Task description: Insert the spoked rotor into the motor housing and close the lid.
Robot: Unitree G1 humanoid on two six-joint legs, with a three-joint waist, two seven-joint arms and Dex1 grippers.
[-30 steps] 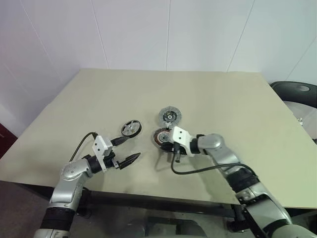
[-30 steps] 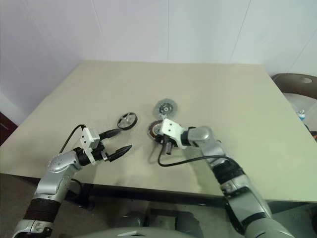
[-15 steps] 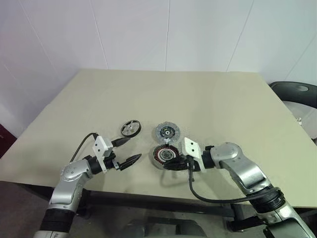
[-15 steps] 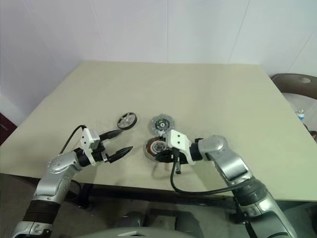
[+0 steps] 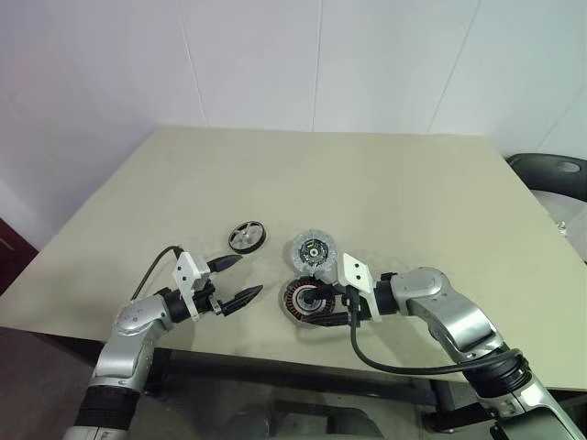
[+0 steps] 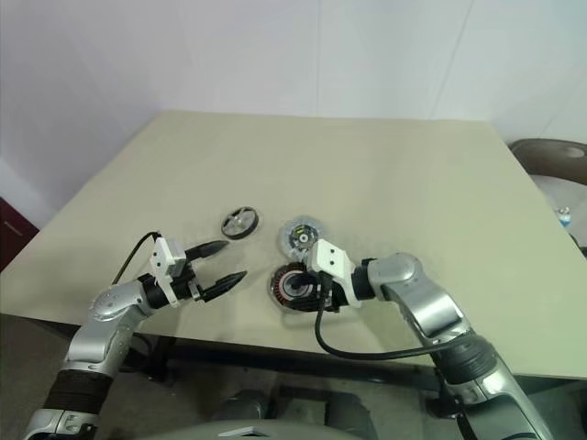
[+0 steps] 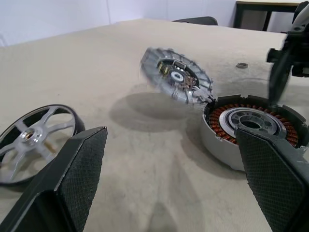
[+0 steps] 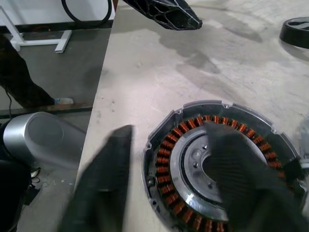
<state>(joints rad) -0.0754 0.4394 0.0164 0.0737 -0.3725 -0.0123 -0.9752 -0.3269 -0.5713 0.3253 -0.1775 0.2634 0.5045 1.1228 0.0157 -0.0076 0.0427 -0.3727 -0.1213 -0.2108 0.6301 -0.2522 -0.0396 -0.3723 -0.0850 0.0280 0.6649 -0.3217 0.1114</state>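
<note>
Housing (image 5: pixel 304 300) straddled by parted right gripper (image 5: pixel 323 307); lid (image 5: pixel 314 252) at 12 o'clock, rotor (image 5: pixel 246 236) at 10 — left gripper (image 5: pixel 235 280) wide, empty.

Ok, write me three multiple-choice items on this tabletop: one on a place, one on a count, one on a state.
1. Where does the small black-rimmed wheel with silver spokes lie?
A. Inside the housing
B. On the beige table, apart from the housing
C. In the left gripper

2. How many round motor parts are on the beige table?
A. Three
B. Two
C. Five

3. What is the state of the round silver-grey housing with copper windings?
A. Closed by the lid
B. Holding the wheel
C. Uncovered, windings showing

Answers:
1 B: the wheel rests alone on the table ahead of the left gripper.
2 A: wheel, housing and the flat grey disc with the dark centre.
3 C: the right wrist view shows bare copper coils around an empty centre.
</note>
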